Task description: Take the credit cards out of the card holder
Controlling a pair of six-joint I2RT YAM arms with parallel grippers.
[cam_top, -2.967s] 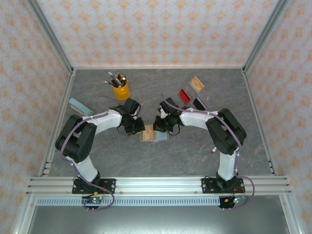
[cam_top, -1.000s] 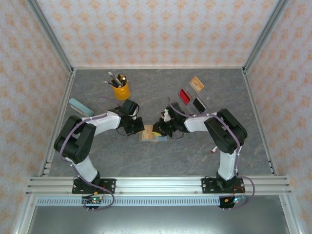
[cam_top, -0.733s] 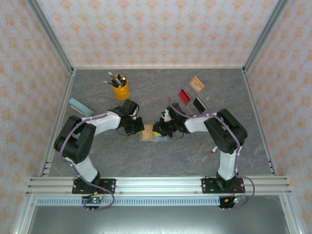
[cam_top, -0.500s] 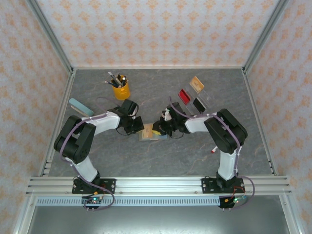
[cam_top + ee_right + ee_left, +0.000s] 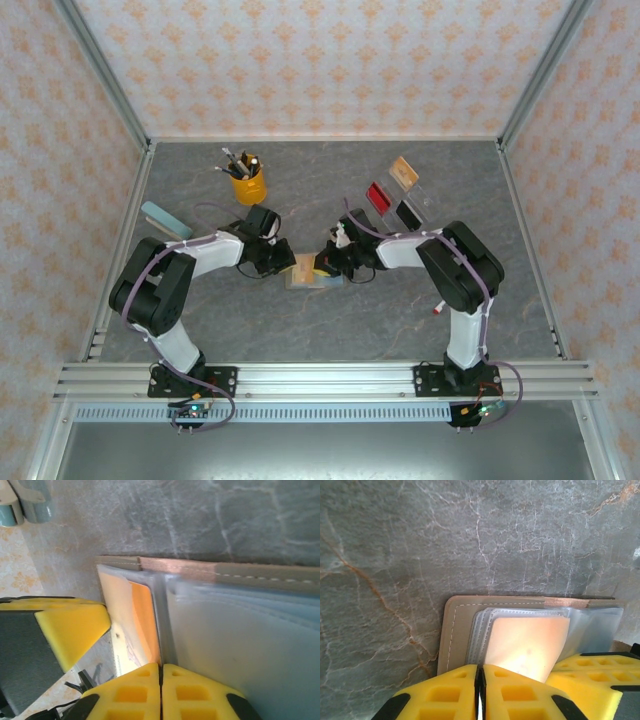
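Lying between left tool [image 5: 479, 690] and right tool [image 5: 161, 690] is card holder [image 5: 312, 280].

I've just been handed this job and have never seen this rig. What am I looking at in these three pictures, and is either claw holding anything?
The machine is a left arm and a right arm bolted at the near edge of a table, each ending in a two-finger gripper. The overhead picture looks down from behind them; both arms reach to the open card holder. The other two pictures come from a camera on each wrist. The left gripper is slightly open at the holder's edge, near a pale orange card in its sleeve. The right gripper is shut, beside that card. Whether either pinches anything is hidden. Elsewhere lie a red card, a black card, a tan-orange card, a yellow pen cup and a light-blue block.
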